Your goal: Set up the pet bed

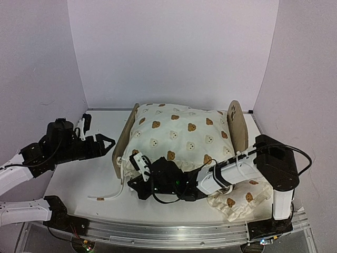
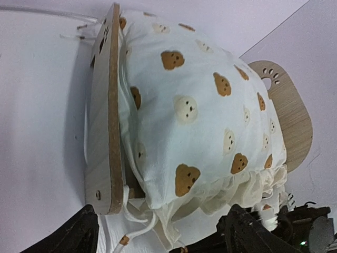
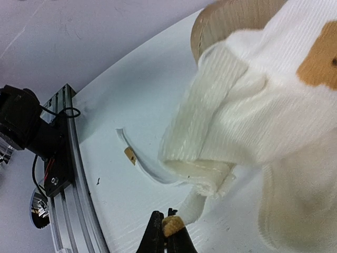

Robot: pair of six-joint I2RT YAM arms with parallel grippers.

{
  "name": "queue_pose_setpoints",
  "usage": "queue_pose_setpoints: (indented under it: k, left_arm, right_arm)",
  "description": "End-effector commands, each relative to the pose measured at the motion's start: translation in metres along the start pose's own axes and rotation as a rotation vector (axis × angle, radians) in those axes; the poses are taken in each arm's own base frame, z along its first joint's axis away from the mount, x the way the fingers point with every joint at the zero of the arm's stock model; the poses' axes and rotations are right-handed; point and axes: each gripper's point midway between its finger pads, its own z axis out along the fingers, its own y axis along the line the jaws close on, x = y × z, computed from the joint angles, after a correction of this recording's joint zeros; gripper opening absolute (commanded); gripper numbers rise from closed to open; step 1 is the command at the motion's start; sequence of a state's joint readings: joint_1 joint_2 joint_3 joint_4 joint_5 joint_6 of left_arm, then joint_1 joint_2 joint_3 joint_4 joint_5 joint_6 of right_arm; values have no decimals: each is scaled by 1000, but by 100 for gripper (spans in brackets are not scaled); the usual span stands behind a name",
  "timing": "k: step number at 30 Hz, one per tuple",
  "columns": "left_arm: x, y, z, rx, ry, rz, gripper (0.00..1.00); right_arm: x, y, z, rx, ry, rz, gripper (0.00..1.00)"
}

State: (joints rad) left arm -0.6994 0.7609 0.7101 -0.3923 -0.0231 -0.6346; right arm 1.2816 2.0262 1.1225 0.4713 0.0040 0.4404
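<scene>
A white surface (image 1: 73,182), edged along its near side by an aluminium rail (image 1: 158,232), sat inside plain white walls (image 1: 174,47). The pet bed (image 1: 238,122) stood mid-surface. A bear-print cushion (image 1: 179,132) bulged between its footboard (image 2: 102,132) and headboard (image 2: 287,116), and a small pillow (image 1: 239,203) lay at the front right. The left jaws gaped wide and empty, facing the footboard without touching it. The right jaws were pinched together on the tan tip of a cushion tie (image 3: 171,225).

No readable text or numbers — only a paw-print cutout (image 2: 270,77) on the pet bed (image 2: 102,132).
</scene>
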Motion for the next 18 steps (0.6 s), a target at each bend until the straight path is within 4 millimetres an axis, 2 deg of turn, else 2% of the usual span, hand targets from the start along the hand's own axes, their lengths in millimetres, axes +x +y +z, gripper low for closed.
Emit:
queue_pose_setpoints:
  k: [1,3,5,7,9,12,18]
  left_arm:
    - [11,-10,25,64,49,-11,84]
    - [-6,7,43,-83,20,62,84]
    - [-13,28,60,-242,43,92,85]
    - [-14,42,73,-309,78,75,82]
    - [-15,46,85,-323,87,81,78]
    - [-15,51,105,-348,97,125,68]
    - [-12,76,139,-362,160,85,38]
  right_arm:
    - [-39,8,-22,-19,-63,-26,0]
    - [-39,17,-21,-61,-48,-36,0]
    - [-38,21,-20,-85,-40,-30,0]
    - [-38,26,-21,-111,-32,-24,0]
    - [-38,30,-23,-129,-26,-25,0]
    - [-35,32,-29,-137,-17,-32,0]
    - [-32,32,-33,-139,-3,-47,0]
